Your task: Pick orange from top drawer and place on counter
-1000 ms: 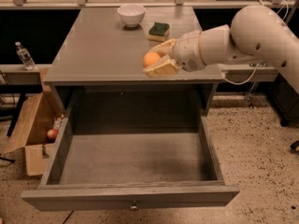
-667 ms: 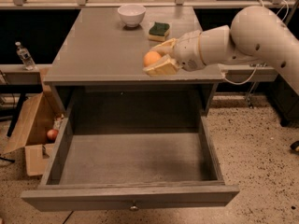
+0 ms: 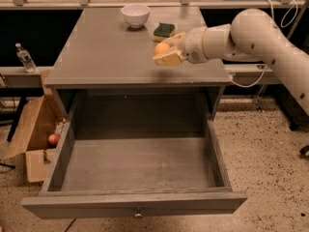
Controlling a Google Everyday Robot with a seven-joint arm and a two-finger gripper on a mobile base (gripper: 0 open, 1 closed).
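Note:
The orange [image 3: 161, 48] is held between the cream fingers of my gripper [image 3: 165, 49], just above the right half of the grey counter [image 3: 111, 52]. My white arm reaches in from the right. The gripper is shut on the orange. The top drawer [image 3: 135, 170] is pulled fully open below the counter and its inside shows bare grey wood. Its front panel [image 3: 135, 204] carries a small round metal knob [image 3: 138, 214].
A white bowl [image 3: 135, 15] and a green sponge [image 3: 164, 30] sit at the back of the counter. A cardboard box [image 3: 34, 134] with a reddish fruit [image 3: 53, 139] stands on the floor at the left. A water bottle [image 3: 25, 58] stands on a ledge at the far left.
My gripper with the orange has moved farther back over the counter. The drawer has not moved.

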